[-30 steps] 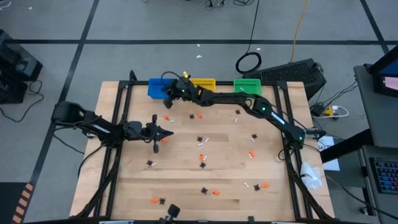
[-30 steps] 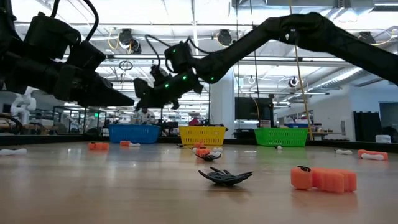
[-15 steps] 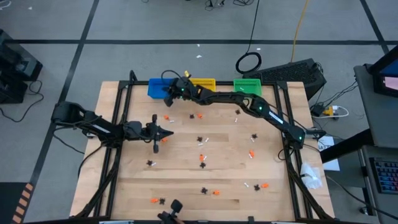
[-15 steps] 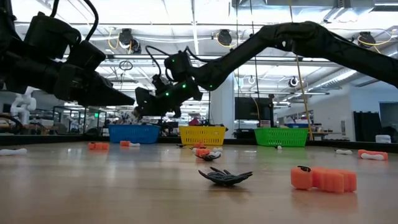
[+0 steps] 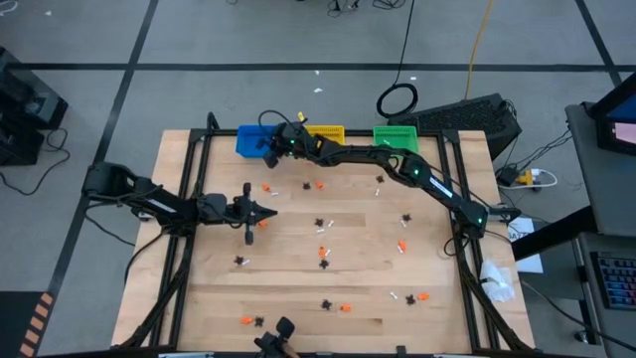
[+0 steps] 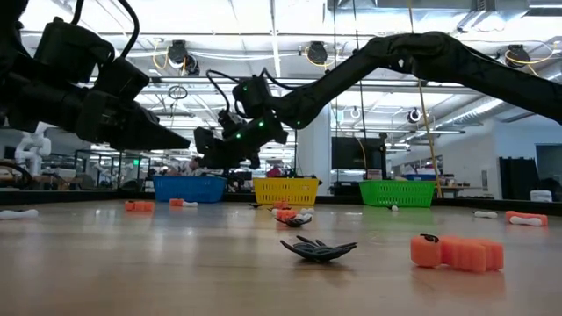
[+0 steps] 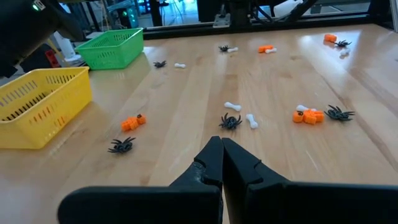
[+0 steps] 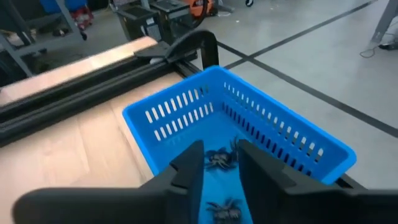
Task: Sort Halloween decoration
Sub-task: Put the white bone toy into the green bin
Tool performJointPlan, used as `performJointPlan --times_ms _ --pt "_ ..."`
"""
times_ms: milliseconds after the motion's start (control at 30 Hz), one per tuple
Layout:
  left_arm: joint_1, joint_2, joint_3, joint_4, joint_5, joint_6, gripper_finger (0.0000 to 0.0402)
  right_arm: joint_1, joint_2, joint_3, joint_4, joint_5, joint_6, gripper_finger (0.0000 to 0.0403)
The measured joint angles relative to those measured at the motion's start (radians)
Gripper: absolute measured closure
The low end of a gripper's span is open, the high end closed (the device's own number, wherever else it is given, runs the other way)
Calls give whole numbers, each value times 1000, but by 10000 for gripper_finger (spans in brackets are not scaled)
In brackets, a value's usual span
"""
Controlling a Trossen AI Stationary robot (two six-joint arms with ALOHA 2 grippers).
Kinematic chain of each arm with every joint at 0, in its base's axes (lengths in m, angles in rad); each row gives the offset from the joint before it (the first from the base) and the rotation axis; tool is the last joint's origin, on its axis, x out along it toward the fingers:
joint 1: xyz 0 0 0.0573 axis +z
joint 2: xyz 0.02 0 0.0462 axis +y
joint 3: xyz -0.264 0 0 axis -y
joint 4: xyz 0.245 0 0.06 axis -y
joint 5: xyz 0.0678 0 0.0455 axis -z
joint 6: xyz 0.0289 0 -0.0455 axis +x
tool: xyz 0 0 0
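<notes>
Small Halloween decorations lie scattered on the wooden table: black spiders, orange pieces and white bones. My right gripper hangs open over the blue bin at the table's far edge. Nothing is between its fingers. Two black spiders lie on the bin's floor below it. My left gripper hovers shut and empty over the table's left middle, and its fingertips point across the table.
A yellow bin and a green bin stand beside the blue one along the far edge. Black frame rails run along the table's left and right sides. In the low view a spider and an orange piece lie near the front.
My right gripper has shifted a little toward the table's far edge, staying above the blue bin. My left arm has kept still.
</notes>
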Motion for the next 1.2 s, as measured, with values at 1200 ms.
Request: performJointPlan --times_ms 1200 --pt "0 0 0 -16 0 0 402 -20 -73 -2 -142 -58 -4 374"
